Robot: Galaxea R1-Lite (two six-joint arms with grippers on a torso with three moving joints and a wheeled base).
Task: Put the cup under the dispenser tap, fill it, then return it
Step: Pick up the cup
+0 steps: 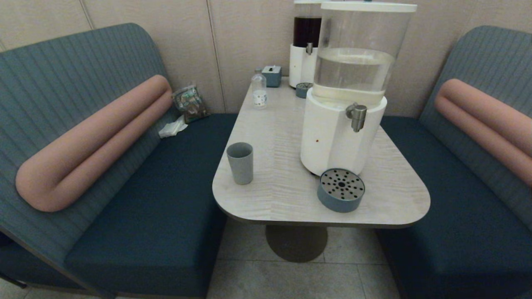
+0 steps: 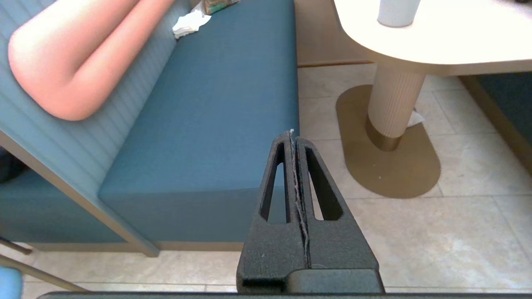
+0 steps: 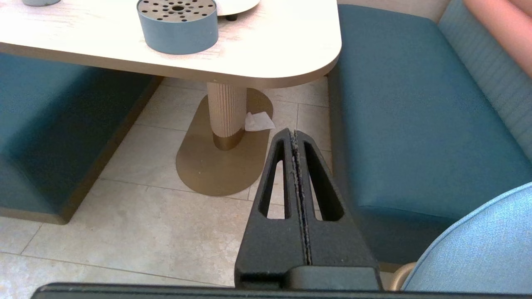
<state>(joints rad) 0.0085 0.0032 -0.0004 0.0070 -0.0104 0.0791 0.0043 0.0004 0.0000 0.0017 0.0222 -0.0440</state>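
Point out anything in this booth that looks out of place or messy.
Litter only: a crumpled tissue and a snack packet lie on the left bench, and another tissue lies on the floor by the table's pedestal. The cup stands upright.

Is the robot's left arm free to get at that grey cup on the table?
Probably yes. The cup stands alone near the table's left edge, nothing crowding it. The left tool, shut and empty, hangs low beside the bench, so it must rise first.

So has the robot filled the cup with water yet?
Not yet. The cup stands on the table, away from the dispenser tap, with nothing under the tap. Nothing is in hand: the left gripper and right gripper are shut, low beside the table. Moving, filling and returning are all left.
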